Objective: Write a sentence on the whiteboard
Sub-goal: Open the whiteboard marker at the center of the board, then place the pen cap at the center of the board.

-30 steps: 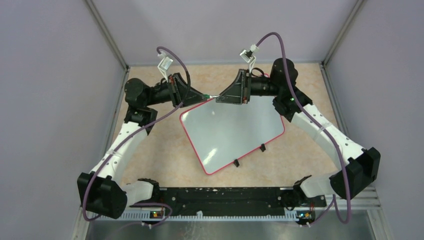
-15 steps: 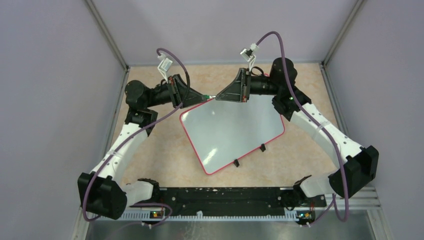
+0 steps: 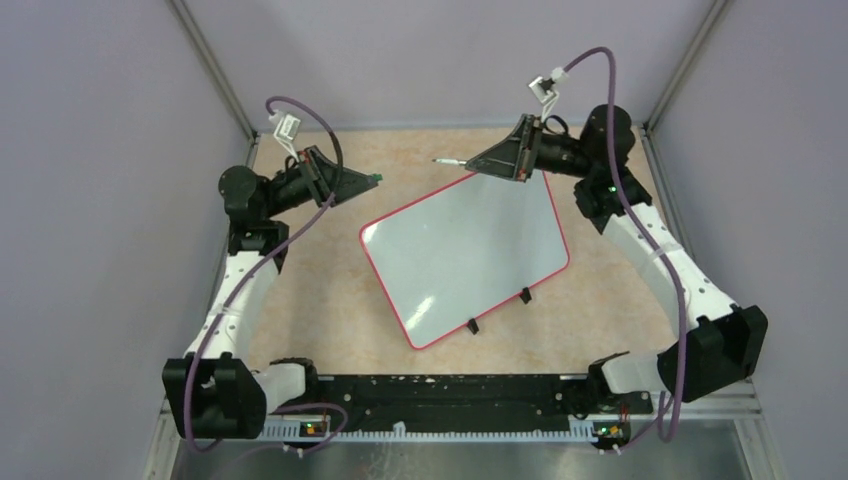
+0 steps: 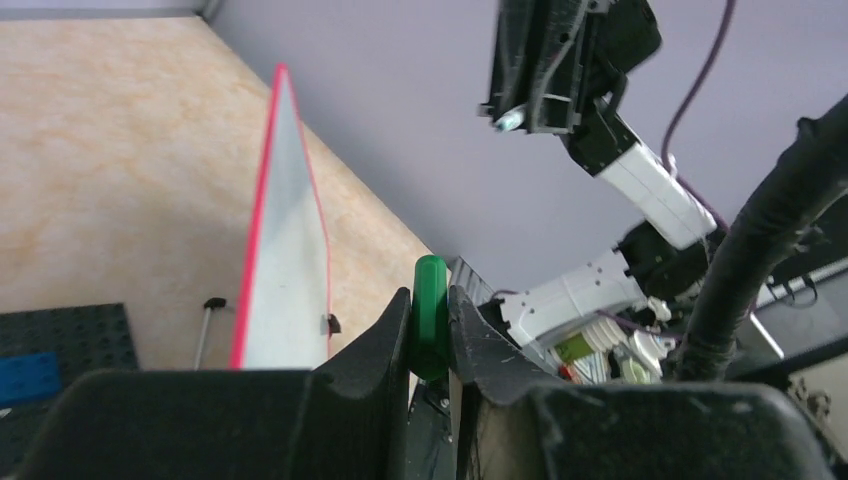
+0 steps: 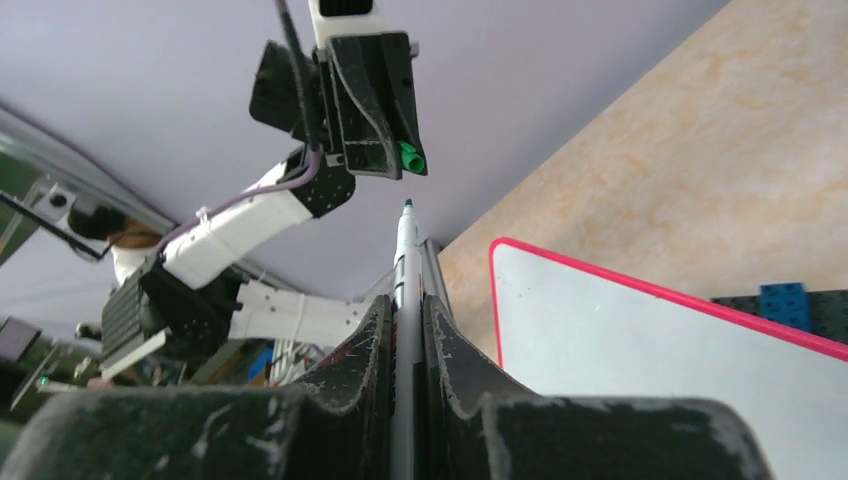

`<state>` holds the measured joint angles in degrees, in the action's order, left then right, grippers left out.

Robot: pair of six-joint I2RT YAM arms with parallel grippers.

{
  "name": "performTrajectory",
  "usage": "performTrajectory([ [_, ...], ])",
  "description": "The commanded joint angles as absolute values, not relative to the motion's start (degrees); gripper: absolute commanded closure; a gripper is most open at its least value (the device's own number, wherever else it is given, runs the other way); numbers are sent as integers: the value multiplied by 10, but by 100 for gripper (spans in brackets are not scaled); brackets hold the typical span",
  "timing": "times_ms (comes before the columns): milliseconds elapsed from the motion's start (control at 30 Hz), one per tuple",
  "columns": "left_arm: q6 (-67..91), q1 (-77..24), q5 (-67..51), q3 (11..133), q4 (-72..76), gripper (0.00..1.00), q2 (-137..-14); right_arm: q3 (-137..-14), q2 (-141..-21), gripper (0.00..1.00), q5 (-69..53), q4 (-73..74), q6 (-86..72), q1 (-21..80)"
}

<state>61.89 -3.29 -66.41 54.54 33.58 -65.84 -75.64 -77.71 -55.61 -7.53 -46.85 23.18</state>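
The whiteboard (image 3: pixel 465 262) lies tilted in the middle of the table, blank; no sentence shows on it. It also shows in the left wrist view (image 4: pixel 285 250) and the right wrist view (image 5: pixel 640 350). My left gripper (image 3: pixel 368 181) is shut on a green marker cap (image 4: pixel 431 315), held left of the board's far corner. My right gripper (image 3: pixel 476 163) is shut on the uncapped grey marker (image 5: pixel 405 270), whose teal tip (image 3: pixel 437 160) points left above the board's far edge. The two grippers are apart.
Two black clips (image 3: pixel 498 310) sit on the board's near edge. A dark grey plate with blue bricks (image 5: pixel 785 300) lies beside the board, also in the left wrist view (image 4: pixel 60 355). Purple walls and metal frame posts (image 3: pixel 215 75) enclose the table.
The grippers, which met over the board's far edge, have pulled apart. The left moved left with the cap; the right moved right and back with the bare marker.
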Motion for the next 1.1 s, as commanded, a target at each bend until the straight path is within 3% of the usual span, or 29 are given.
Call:
performTrajectory([
  [0,653,37,-682,537,382,100,-653,-746,-727,100,-584,-131,-496,178],
  [67,609,67,-701,558,340,100,-659,-738,-720,100,-593,-117,-485,154],
  [133,456,90,-705,616,168,100,-667,-735,-713,100,-604,-91,-465,127],
  [200,210,94,-622,721,-151,100,-687,-736,-703,100,-608,-51,-428,105],
  [333,-45,93,-450,819,-383,100,-736,-749,-687,100,-608,59,-330,89],
  [600,-208,92,-229,837,-496,100,-847,-756,-667,100,-605,161,-226,89],
  [1067,-265,75,-112,798,-497,97,-1034,-725,-626,100,-569,268,-82,89],
])
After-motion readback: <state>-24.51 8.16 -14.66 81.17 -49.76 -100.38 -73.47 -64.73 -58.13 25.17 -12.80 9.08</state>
